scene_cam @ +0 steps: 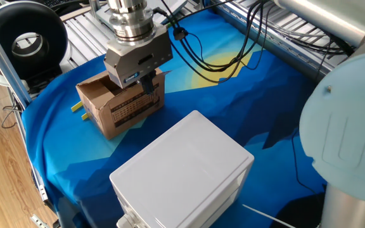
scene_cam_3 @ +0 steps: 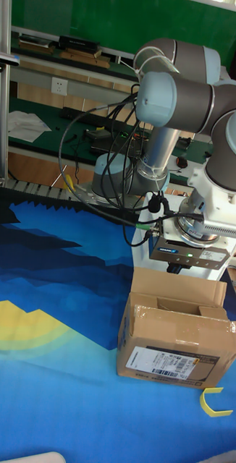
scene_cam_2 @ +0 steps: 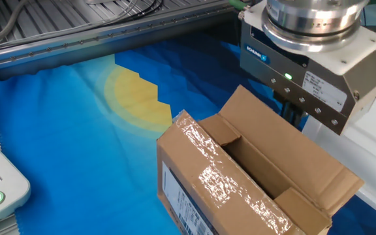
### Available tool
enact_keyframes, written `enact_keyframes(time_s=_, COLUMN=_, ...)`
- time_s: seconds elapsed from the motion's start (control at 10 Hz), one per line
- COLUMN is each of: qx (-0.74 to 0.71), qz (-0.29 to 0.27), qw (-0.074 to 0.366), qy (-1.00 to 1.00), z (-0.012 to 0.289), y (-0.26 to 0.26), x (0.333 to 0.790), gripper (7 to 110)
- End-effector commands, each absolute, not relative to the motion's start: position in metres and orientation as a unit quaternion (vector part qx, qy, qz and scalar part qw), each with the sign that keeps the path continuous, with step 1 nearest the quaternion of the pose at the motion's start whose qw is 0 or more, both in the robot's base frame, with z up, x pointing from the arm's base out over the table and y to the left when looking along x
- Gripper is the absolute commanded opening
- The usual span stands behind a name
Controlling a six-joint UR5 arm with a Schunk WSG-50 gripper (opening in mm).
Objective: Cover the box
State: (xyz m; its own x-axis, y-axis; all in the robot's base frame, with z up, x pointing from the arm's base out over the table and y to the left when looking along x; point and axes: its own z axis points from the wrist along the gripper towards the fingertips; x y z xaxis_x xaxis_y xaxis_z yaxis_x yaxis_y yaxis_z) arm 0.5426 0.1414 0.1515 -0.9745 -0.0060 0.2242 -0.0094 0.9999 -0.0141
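Note:
The box (scene_cam: 122,104) is a small brown carton with printed text on its side, standing on the blue cloth with its top open. One taped flap (scene_cam_2: 204,140) lies at its near edge. The flap (scene_cam_2: 286,147) on the gripper's side stands up, leaning outward. My gripper (scene_cam: 149,85) hangs just outside that raised flap, on the side toward the white plastic box. Its dark fingers (scene_cam_2: 292,111) are close together with nothing between them, and their tips dip behind the flap's top edge. In the tall fixed view the gripper (scene_cam_3: 174,269) sits right behind the box (scene_cam_3: 177,336).
A large white plastic box (scene_cam: 182,171) stands close in front of the carton. A small yellow piece (scene_cam_3: 216,404) lies on the cloth beside the carton. Black cables (scene_cam: 220,50) trail over the cloth, and a metal rail (scene_cam_2: 109,29) runs along its far edge.

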Motion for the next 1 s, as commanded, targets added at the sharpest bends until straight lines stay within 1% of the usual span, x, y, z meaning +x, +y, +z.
enact_keyframes(time_s=0.0, qx=0.002, qz=0.002, qw=0.107, qy=-0.994, z=0.154, y=0.145, x=0.545, gripper=7)
enact_keyframes(time_s=0.4, qx=0.002, qz=-0.007, qw=0.095, qy=-0.995, z=0.162, y=0.142, x=0.557, gripper=7)
enact_keyframes(time_s=0.6, qx=0.001, qz=-0.02, qw=0.068, qy=-0.998, z=0.159, y=0.147, x=0.576, gripper=7)
enact_keyframes(time_s=0.7, qx=0.003, qz=-0.018, qw=0.067, qy=-0.998, z=0.156, y=0.147, x=0.578, gripper=7)
enact_keyframes(time_s=0.9, qx=0.004, qz=-0.012, qw=0.083, qy=-0.996, z=0.147, y=0.145, x=0.577, gripper=7)
